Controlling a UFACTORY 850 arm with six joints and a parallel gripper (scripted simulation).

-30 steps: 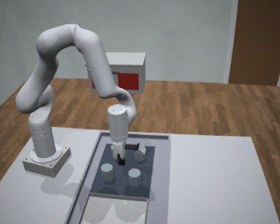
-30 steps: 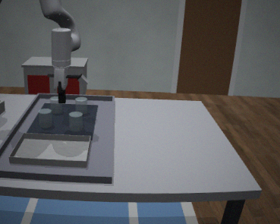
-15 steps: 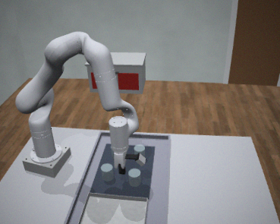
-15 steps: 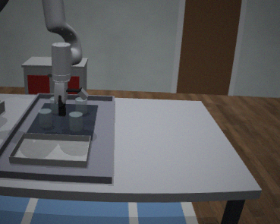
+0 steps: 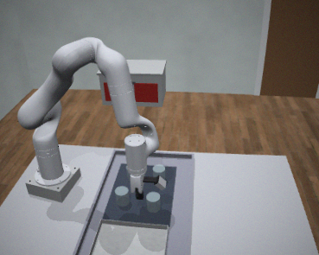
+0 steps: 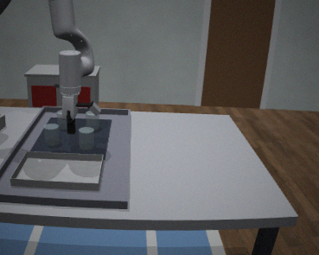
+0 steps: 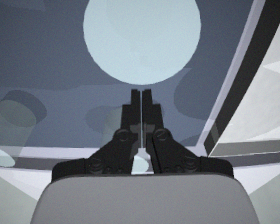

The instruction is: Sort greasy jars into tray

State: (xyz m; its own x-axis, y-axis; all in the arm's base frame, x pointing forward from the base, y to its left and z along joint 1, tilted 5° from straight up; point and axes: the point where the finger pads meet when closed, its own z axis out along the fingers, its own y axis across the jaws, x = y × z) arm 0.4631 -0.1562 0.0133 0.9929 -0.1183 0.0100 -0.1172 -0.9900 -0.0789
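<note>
Three glass jars show on the dark mat (image 5: 169, 191): front left (image 5: 122, 196), front right (image 5: 153, 202) and back right (image 5: 158, 172). The fourth is hidden behind my wrist. In the exterior view the jars stand at the front left (image 6: 52, 135), front right (image 6: 86, 138) and back right (image 6: 92, 120). My gripper (image 5: 138, 194) (image 6: 70, 129) is shut on nothing. It hangs low over the middle of the mat between the jars. In the wrist view the shut fingertips (image 7: 143, 96) point at one round jar (image 7: 143, 28) just beyond them, and I cannot tell whether they touch it.
The shallow tray (image 5: 133, 239) (image 6: 58, 169) lies beside the mat at its near end, with nothing in it. A raised grey frame (image 5: 185, 198) surrounds the mat and tray. The arm's base (image 5: 54, 182) stands to the left on the table.
</note>
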